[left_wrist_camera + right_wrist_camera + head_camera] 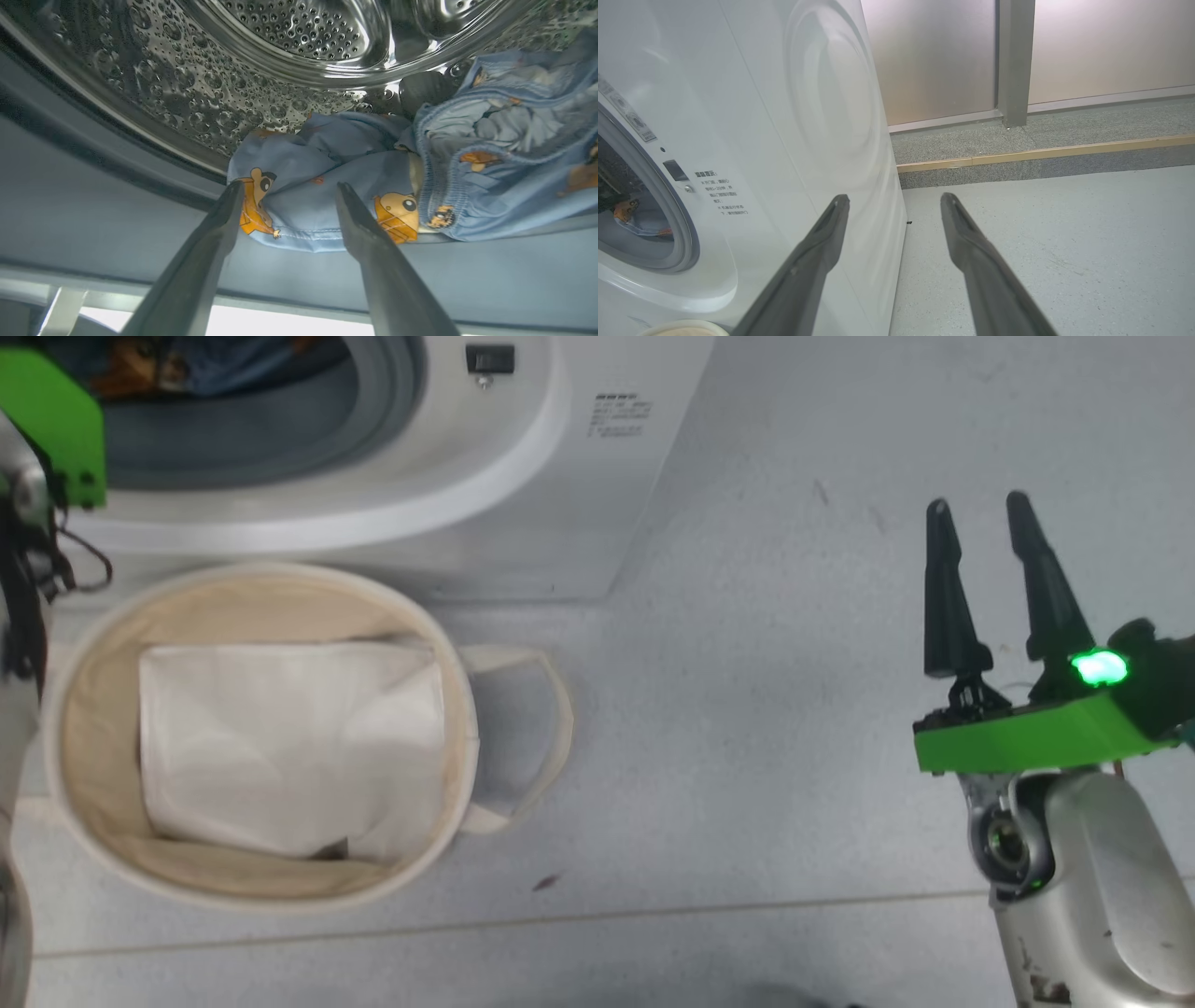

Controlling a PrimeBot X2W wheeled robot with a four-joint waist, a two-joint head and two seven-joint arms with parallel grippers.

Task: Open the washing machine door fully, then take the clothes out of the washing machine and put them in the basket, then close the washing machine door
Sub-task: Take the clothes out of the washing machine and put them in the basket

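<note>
Inside the drum mouth of the washing machine (560,523), your left gripper (289,185) points straight at the clothes (322,163). Its fingers are spread as wide as they go and they've got hold of nothing. The tips sit right at the near edge of the blue fabric, one on each side of a fold printed with orange figures. Whether they actually touch the cloth, I can't tell from this angle.

The clothes are bunched low in the steel drum (299,28), and their front edge spills onto the grey door seal (93,200). From your head camera you catch a bit of blue and orange up in the round mouth, with the left arm's green wrist mount (51,420) in front of it.

Your right gripper (977,504) hangs over the pale grey floor (747,756), well off to the right of the washer. Its fingers are wide apart too, and empty. Its own camera looks along the washer's white side panel towards a wall.

The basket (103,644) sits on the floor right in front of the washer, just under the mouth, with one loop handle (551,709) lying out to the right. A white folded sheet (289,737) lies in its bottom.
</note>
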